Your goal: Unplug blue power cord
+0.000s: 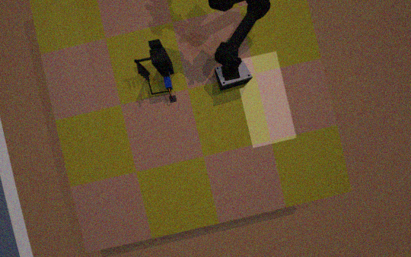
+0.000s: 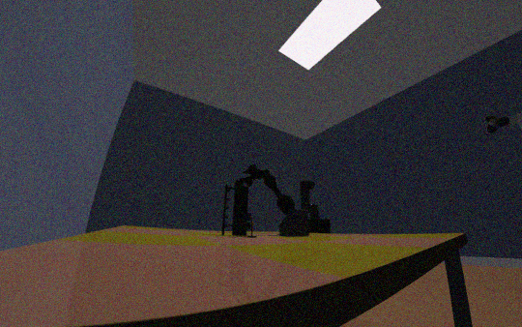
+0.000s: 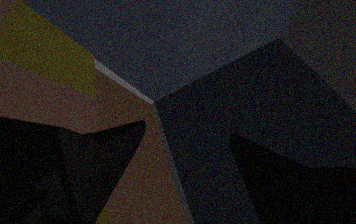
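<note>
My gripper (image 3: 188, 131) is open in the wrist view, its two dark fingers wide apart with only room background between the tips. No plug, cord or strip shows there. A small blue piece (image 1: 167, 82), which looks like the blue plug or cord, sits at the lower end of a dark upright body (image 1: 160, 58) in the top view. Thin black bent lines run beside it. Which part is the power strip, and whether the plug is seated, I cannot tell. In the exterior view these things are black silhouettes and no blue shows.
A grey box (image 1: 243, 75) with dark arm parts over it stands right of the blue piece. A small dark block (image 1: 172, 99) lies below the blue piece. A pale light patch (image 1: 281, 103) falls on the checkered table top (image 1: 171, 198). The table's dark edge (image 2: 338, 300) curves across the exterior view.
</note>
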Motion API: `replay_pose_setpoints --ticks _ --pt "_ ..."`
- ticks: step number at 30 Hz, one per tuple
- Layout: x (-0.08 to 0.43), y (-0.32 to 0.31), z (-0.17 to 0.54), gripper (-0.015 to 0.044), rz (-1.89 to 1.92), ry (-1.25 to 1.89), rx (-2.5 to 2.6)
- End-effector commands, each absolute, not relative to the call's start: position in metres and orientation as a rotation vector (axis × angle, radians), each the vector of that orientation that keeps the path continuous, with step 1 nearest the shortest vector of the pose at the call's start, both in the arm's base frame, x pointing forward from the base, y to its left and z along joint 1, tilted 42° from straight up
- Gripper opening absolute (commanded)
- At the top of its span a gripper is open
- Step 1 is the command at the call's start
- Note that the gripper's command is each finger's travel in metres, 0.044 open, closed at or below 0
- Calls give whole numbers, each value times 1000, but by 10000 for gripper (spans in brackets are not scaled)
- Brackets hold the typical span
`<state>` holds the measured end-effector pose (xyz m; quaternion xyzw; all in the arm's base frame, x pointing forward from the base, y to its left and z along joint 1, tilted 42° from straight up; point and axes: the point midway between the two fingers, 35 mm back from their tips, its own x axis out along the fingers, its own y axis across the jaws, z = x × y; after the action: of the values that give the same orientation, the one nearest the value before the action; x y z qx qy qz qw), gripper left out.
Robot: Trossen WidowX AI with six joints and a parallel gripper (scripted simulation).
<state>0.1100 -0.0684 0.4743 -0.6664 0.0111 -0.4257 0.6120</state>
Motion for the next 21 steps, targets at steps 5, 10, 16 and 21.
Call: replay_pose_setpoints --ticks 5,10,16,21 --pt "149 -33 472 269 -871 -13 -1603" --pt "203 15 457 160 -684 -24 -1724" --pt "270 74 406 160 -383 25 -1849" --pt "313 110 344 160 -123 126 -1907"
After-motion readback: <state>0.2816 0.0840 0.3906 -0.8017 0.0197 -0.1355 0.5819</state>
